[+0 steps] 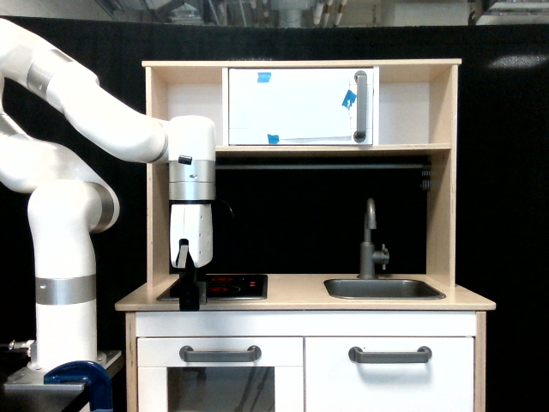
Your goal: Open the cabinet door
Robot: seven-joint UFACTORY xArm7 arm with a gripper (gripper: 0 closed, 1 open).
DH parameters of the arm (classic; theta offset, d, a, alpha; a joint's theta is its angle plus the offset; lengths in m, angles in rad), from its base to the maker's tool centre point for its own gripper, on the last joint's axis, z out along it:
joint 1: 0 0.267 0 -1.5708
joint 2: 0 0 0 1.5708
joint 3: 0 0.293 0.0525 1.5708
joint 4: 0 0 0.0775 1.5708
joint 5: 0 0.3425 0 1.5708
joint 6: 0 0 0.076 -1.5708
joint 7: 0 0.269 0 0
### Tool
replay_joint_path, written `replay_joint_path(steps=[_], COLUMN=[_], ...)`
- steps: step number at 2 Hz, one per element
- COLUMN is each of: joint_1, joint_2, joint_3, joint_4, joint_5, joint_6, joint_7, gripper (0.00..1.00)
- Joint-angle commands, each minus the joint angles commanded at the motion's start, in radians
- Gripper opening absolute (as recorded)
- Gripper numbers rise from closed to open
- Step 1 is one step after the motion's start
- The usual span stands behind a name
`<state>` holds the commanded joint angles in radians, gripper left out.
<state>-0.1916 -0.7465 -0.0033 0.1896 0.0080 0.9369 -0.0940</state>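
One white arm (103, 129) reaches into our view of the toy kitchen, its gripper (189, 296) hanging straight down over the stovetop (225, 286) at the left end of the wooden counter (300, 300). We see the dark fingers (188, 290) edge-on as one narrow shape, so we cannot tell whether they are apart or together; nothing shows between them.

Below the counter's right half, under the sink (383, 288), sits the cabinet door (390, 378), flat and flush with the front, facing us, its lower part cut off by the picture's edge. Its grey bar handle (390, 354) runs horizontally, long axis left to right, just under the door's top edge. The gripper is well apart from that handle, above and to the exterior view's left of it.

Beside the cabinet door, under the stovetop, we see the glass-fronted oven door (220, 378) with a like handle (220, 353). Above the counter, the upper white door (296, 106) carries a vertical handle (360, 106) and blue tape (263, 76).
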Motion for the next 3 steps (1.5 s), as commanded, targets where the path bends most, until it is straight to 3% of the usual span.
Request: replay_joint_path(steps=[1,2,3], joint_1=[-0.042,-0.032,0.007], joint_2=[0.207,0.375,0.64], joint_3=[-0.059,-0.058,-0.042], joint_4=[0.079,0.196,0.456], joint_5=[-0.06,-0.04,-0.029], joint_6=[-0.148,-0.251,-0.325], joint_7=[-0.079,-0.032,0.038], gripper=[1.0,1.0,1.0])
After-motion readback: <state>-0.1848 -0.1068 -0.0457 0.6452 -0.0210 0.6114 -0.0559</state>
